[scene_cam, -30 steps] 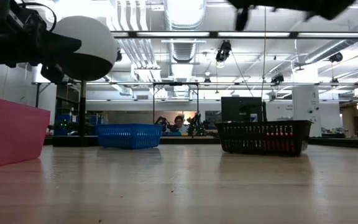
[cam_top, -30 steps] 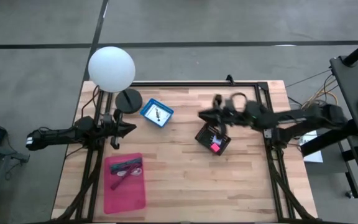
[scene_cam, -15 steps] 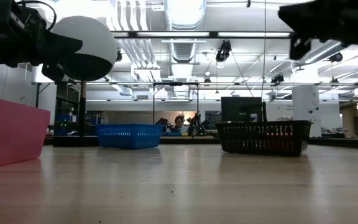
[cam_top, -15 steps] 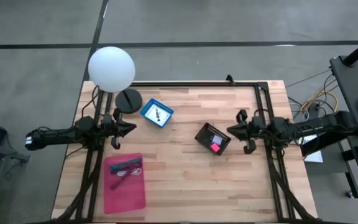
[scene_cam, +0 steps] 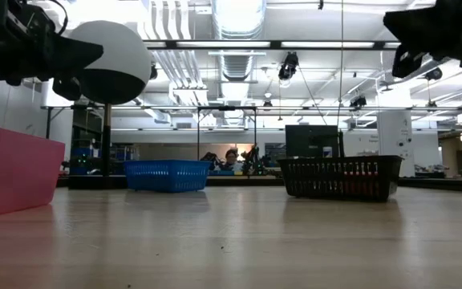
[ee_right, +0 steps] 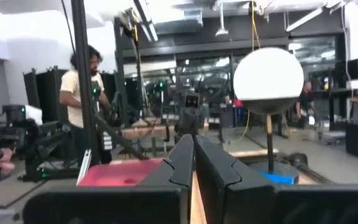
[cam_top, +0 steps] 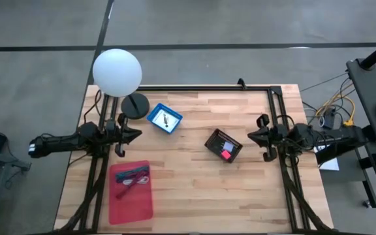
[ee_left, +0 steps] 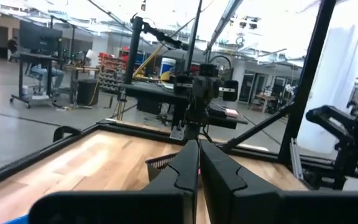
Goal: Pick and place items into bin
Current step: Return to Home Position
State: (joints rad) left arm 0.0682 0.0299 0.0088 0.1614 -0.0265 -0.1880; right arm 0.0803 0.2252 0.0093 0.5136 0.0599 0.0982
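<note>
nearest you, the pink bin (cam_top: 134, 205) holds the pens (cam_top: 130, 176); just past it your left gripper (cam_top: 138, 134) hangs clenched on nothing over the left side of the table (cam_top: 194, 192), and your right gripper (cam_top: 252, 136) hangs clenched on nothing over the right side, near the black basket (cam_top: 213, 141). farther on, that basket holds a magenta item (cam_top: 226, 154) and the blue bin (cam_top: 154, 117) a white card (cam_top: 166, 119).

Around your wooden table (cam_top: 194, 189) lies a grey concrete floor (cam_top: 240, 26) crossed by dark seams. Overhead, a bright strip light (scene_cam: 235, 12) runs beside pale ducts (scene_cam: 169, 36). A white globe lamp (cam_top: 117, 72) stands at the table's far-left corner, and a dark desk (cam_top: 371, 88) sits off to the right.
</note>
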